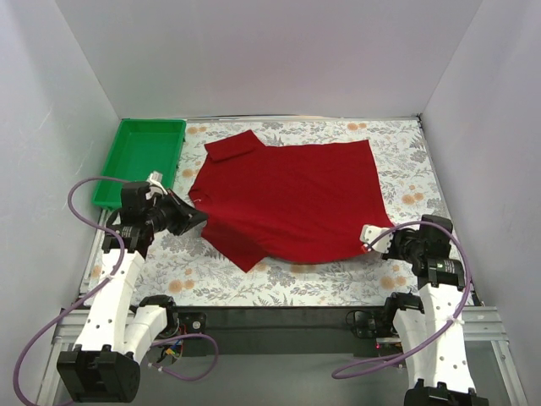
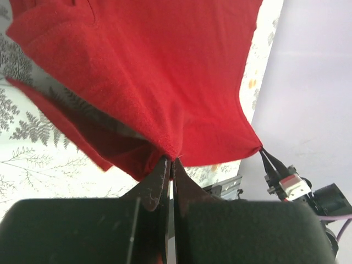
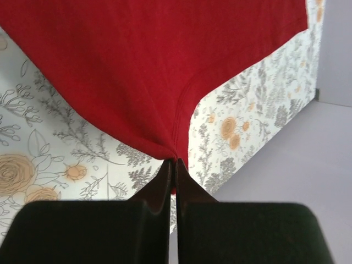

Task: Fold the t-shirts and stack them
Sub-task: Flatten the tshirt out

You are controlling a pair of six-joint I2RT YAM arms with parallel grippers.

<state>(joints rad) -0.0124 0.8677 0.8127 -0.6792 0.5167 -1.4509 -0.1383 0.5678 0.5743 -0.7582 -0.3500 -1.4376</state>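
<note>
A dark red t-shirt [image 1: 292, 194] lies spread over the flowered table cover, its near edge lifted off the surface. At the shirt's left side my left gripper [image 1: 199, 217] is shut on a pinch of the cloth; in the left wrist view the fabric [image 2: 154, 71] bunches right at the closed tips [image 2: 170, 160]. My right gripper [image 1: 372, 238] is shut on the shirt's near right corner. The hem [image 3: 181, 118] runs down into its closed tips [image 3: 175, 161] in the right wrist view. The cloth sags loosely between both grippers.
A green tray [image 1: 139, 161] stands at the back left corner of the table. White walls close in the back and both sides. The flowered cover [image 1: 406, 169] shows bare to the right of the shirt and along the front edge [image 1: 279, 288].
</note>
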